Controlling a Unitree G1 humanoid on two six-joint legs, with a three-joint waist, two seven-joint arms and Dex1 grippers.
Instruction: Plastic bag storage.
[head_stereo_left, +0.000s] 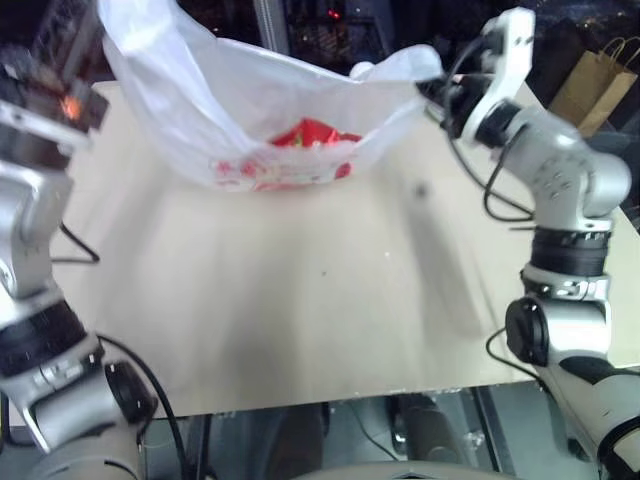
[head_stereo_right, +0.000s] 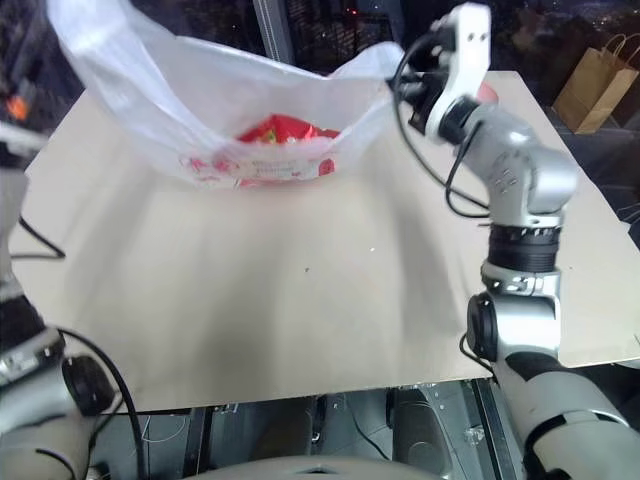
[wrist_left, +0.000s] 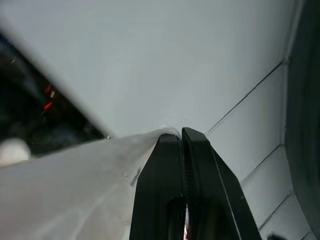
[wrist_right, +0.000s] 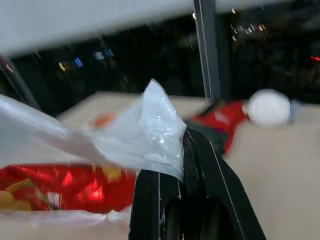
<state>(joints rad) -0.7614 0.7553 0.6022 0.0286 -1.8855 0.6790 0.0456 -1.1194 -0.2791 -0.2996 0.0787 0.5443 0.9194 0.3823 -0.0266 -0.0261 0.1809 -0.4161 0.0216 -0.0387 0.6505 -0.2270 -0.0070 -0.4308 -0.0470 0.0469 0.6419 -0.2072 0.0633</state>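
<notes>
— Hanging where? — Plastic bag (head_stereo_left: 250, 100) stretching over the far part of the desk (head_stereo_left: 300, 300), mouth spread, red snack packet (head_stereo_left: 312, 135) lying inside.
— Tools? — Left tool (wrist_left: 181, 137) clenching the bag's left rim; right tool (wrist_right: 182, 145) pinching the right rim. Brown paper bag (head_stereo_left: 597, 85) standing far right.

Both my arms are raised and spread apart. My left gripper (wrist_left: 182, 137) has its fingers pressed together. My right gripper (wrist_right: 185, 145) is clamped likewise.
</notes>
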